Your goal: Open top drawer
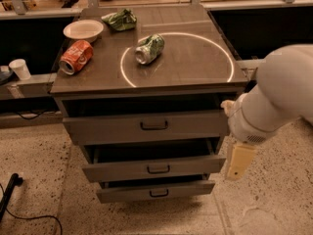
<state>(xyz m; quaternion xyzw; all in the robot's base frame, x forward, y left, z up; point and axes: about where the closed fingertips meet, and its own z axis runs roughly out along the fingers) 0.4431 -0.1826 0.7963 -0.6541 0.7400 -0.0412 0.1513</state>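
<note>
Cabinet top, brown, with four things on it.
A white ring is marked on the top, and a crushed green can lies on its side across the ring's left edge. Further left lies a red soda can. A white bowl sits at the far left and a crumpled green bag beside it. The gripper hangs below the top's near right corner.

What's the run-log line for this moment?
task: open top drawer | pincer: low at right of cabinet, apart from handle | on top: red can, green can, bowl
</note>
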